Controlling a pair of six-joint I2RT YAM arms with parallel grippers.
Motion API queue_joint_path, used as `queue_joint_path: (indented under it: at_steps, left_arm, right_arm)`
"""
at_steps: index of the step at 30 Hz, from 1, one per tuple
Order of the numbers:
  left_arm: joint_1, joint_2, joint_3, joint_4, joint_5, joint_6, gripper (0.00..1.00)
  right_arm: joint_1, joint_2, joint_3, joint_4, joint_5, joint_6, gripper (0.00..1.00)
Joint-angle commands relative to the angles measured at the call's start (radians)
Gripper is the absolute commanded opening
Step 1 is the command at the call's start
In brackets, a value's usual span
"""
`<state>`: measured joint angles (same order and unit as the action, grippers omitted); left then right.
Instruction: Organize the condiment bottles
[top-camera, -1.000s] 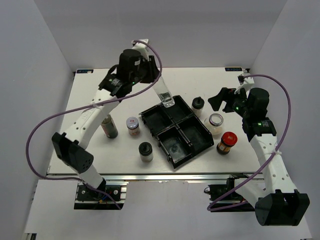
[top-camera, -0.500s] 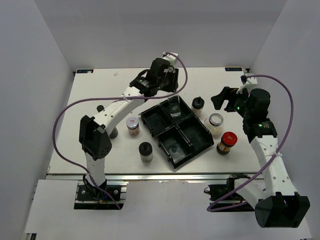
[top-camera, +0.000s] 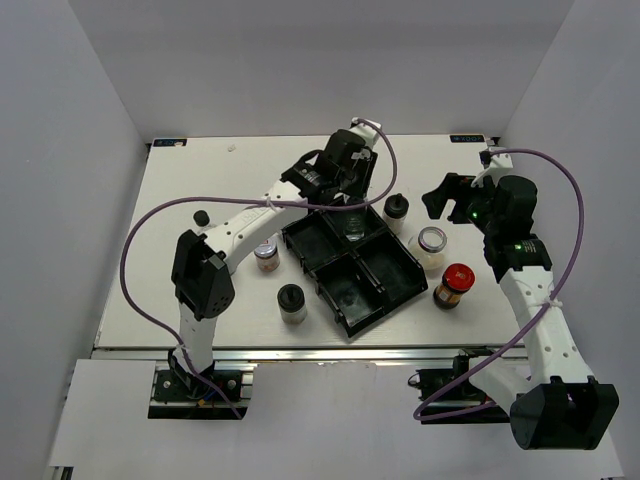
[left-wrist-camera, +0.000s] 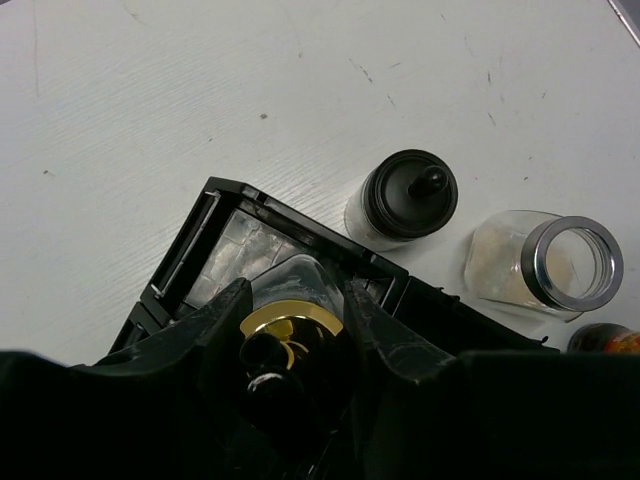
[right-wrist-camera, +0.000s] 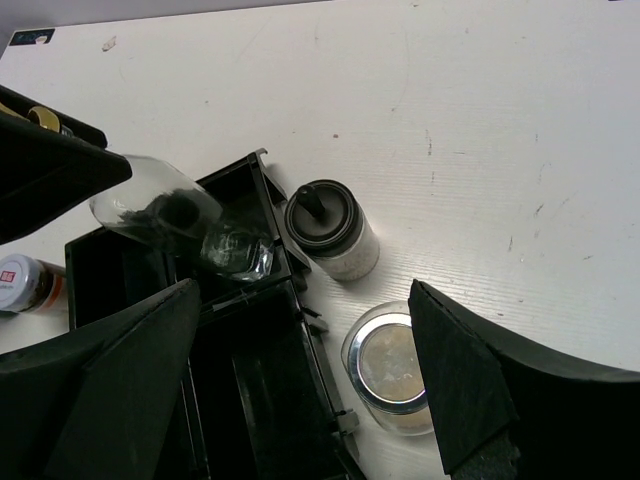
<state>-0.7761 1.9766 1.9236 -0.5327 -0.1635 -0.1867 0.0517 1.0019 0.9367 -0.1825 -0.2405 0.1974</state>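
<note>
My left gripper (top-camera: 346, 203) (left-wrist-camera: 293, 322) is shut on the neck of the tall clear gold-spouted bottle (top-camera: 352, 227) (left-wrist-camera: 290, 283) (right-wrist-camera: 190, 225). The bottle leans, with its base inside the back-right compartment of the black tray (top-camera: 392, 268) (left-wrist-camera: 188, 255) (right-wrist-camera: 260, 400). My right gripper (top-camera: 440, 196) (right-wrist-camera: 300, 385) hangs open above the silver-lidded jar (top-camera: 432, 243) (right-wrist-camera: 392, 370), holding nothing. A black-capped shaker (top-camera: 396, 208) (left-wrist-camera: 405, 195) (right-wrist-camera: 330, 232) stands just right of the tray's back corner. A red-lidded jar (top-camera: 455, 284) stands at the tray's right.
Left of the tray stand a white-lidded jar (top-camera: 265, 251) and a black-lidded jar (top-camera: 291, 301). A black cap (top-camera: 202, 217) shows beside the left arm, with whatever is below it hidden. The left arm stretches across the table's left half.
The left arm has swung right and down with the clear bottle, from above the tray's back corner into the back-right compartment. The right arm has stayed put.
</note>
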Motion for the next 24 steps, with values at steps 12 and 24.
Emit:
queue_joint_path:
  at_steps: [12, 24]
  left_arm:
    - [-0.026, -0.073, 0.025, 0.025, -0.071, -0.026, 0.98]
    - [-0.026, -0.192, 0.061, -0.044, -0.142, -0.069, 0.98]
  right_arm:
    - [-0.003, -0.019, 0.008, 0.011, 0.017, -0.018, 0.89]
    - [-0.003, -0.034, 0.007, 0.014, -0.043, -0.016, 0.89]
